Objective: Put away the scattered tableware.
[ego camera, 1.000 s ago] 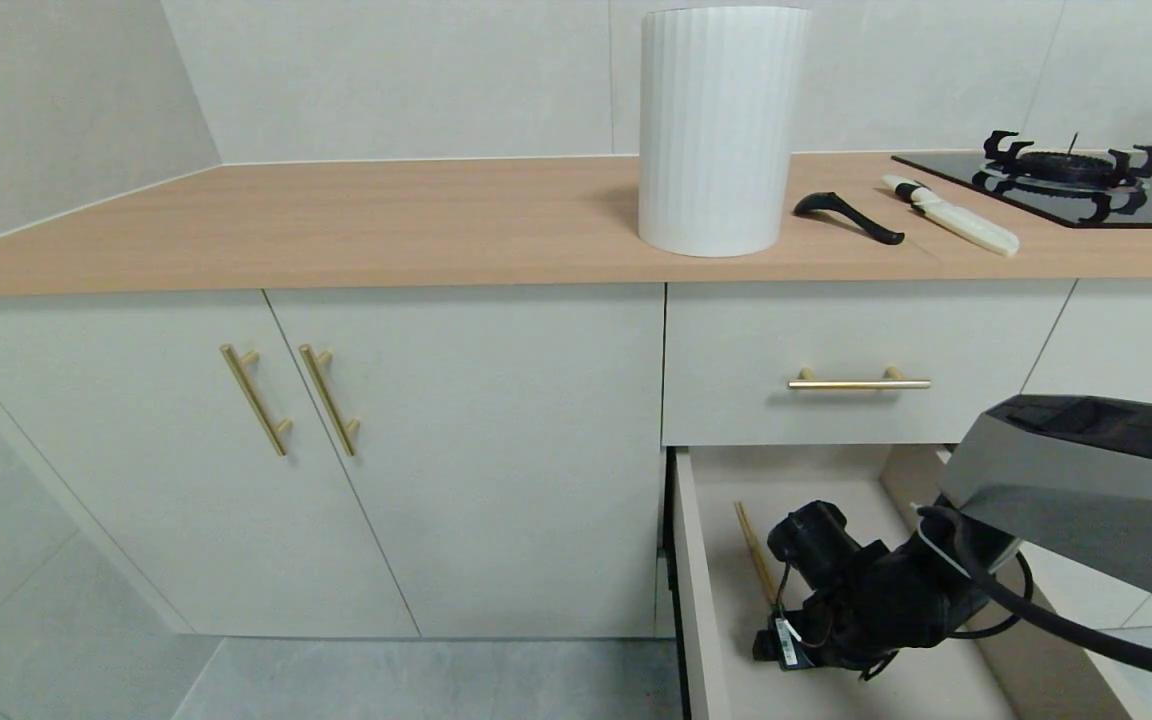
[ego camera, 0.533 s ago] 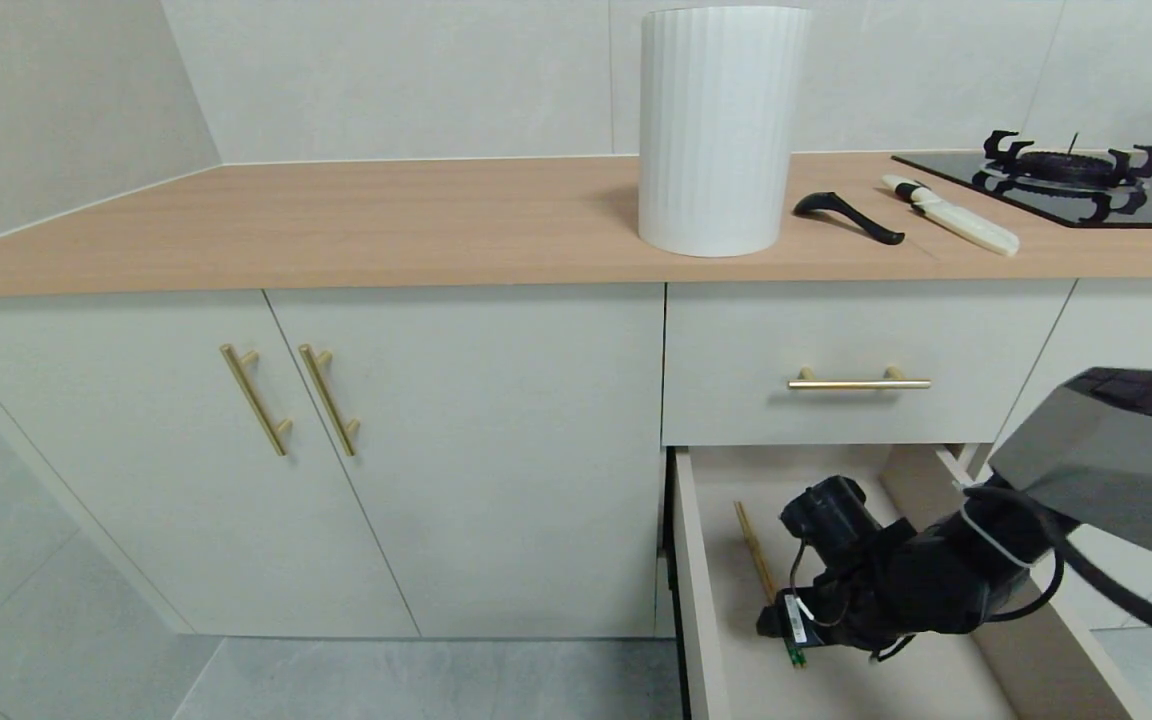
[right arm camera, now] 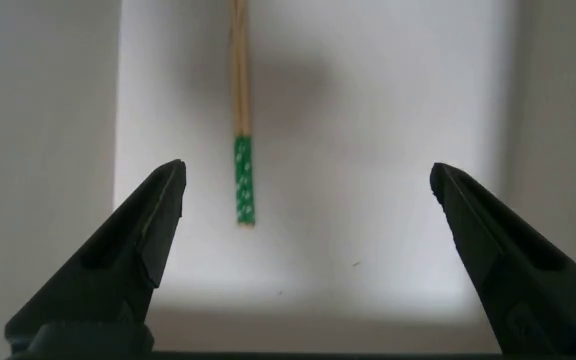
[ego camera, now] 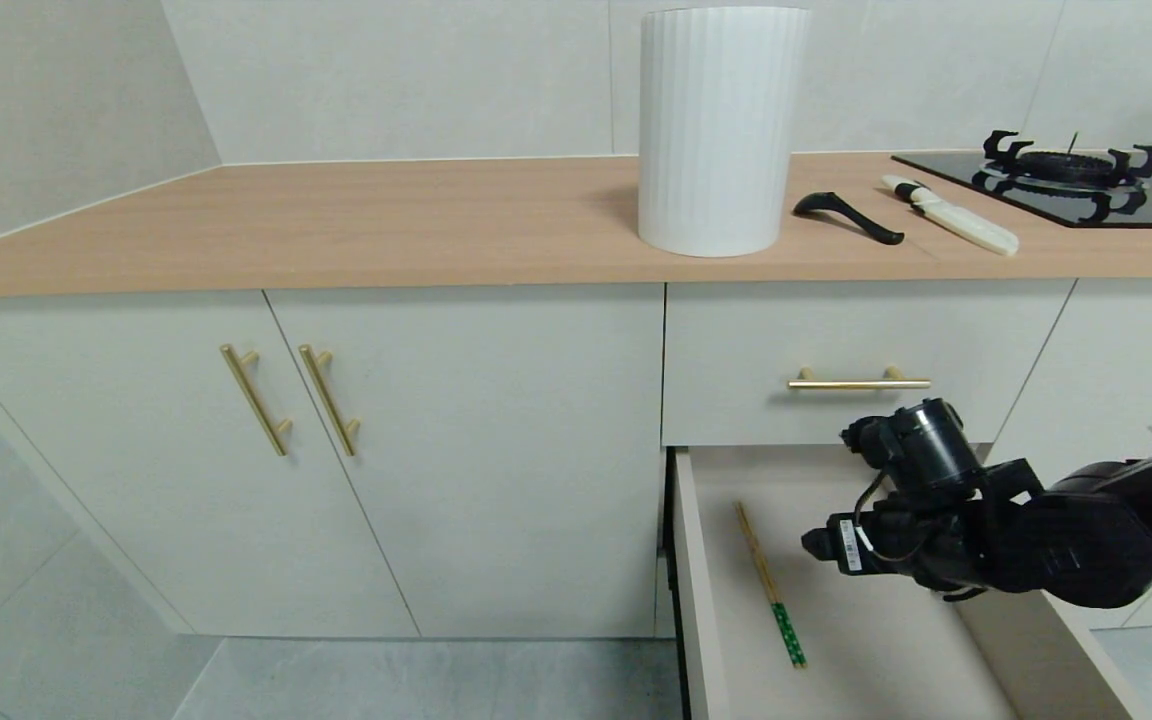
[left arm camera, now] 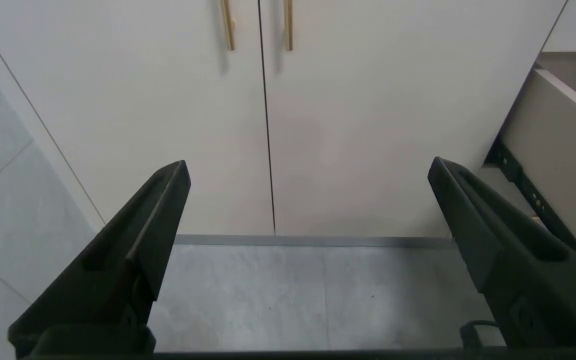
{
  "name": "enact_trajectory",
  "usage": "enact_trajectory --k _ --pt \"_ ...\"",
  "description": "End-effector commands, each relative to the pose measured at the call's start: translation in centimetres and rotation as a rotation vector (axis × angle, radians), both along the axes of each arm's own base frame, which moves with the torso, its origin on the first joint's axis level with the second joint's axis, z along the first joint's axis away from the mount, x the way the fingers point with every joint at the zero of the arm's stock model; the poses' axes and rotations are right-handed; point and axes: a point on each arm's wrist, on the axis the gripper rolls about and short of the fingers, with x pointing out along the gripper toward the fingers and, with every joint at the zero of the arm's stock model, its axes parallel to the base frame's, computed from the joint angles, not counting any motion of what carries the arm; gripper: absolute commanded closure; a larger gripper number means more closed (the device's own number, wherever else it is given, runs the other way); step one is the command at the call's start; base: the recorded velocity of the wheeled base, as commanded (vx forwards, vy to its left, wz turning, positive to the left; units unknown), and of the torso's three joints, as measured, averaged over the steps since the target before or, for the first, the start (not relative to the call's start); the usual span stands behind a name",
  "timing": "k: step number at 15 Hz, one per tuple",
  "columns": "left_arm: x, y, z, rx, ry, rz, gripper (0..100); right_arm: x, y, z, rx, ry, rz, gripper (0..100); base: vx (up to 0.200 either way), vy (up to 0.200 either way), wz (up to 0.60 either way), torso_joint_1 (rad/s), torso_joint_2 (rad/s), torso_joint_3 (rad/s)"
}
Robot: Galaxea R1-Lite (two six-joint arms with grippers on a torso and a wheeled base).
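Note:
A pair of wooden chopsticks (ego camera: 768, 584) with green-patterned ends lies on the floor of the pulled-out lower drawer (ego camera: 696, 600), near its left wall. My right gripper (ego camera: 816, 545) hovers above the drawer, to the right of the chopsticks, open and holding nothing. In the right wrist view the chopsticks (right arm camera: 241, 120) lie below the spread fingers (right arm camera: 148, 250), apart from them. On the wooden counter (ego camera: 386, 220) a black-handled utensil (ego camera: 846, 216) and a white knife (ego camera: 951, 214) rest beside a tall ribbed white container (ego camera: 718, 130). My left gripper (left arm camera: 308, 250) is open, low in front of the cabinet doors.
A closed drawer with a gold handle (ego camera: 859, 382) sits right above the open one. Two cabinet doors with gold handles (ego camera: 291, 398) are to the left. A black gas hob (ego camera: 1076, 180) occupies the counter's far right. Grey floor tiles (left arm camera: 298, 300) lie beneath the left gripper.
My right gripper has risen out of the drawer and shifted right. The chopsticks, earlier partly hidden under it, now lie free on the drawer floor.

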Motion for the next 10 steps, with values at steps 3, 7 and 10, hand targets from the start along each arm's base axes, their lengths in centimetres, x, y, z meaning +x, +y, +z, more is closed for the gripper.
enact_trajectory --k 3,7,10 --pt "0.0 0.0 0.0 0.0 0.0 0.001 0 -1.5 -1.03 3.22 0.028 -0.094 0.005 0 0.0 0.0 0.0 0.0 0.0 0.0" --pt "0.0 0.0 0.0 0.0 0.0 0.001 0 -1.52 -1.05 3.39 0.029 -0.102 0.008 0 0.0 0.0 0.0 0.0 0.0 0.0" --pt "0.0 0.0 0.0 0.0 0.0 0.001 0 -1.47 -1.03 3.52 0.033 -0.114 0.007 0 0.0 0.0 0.0 0.0 0.0 0.0"
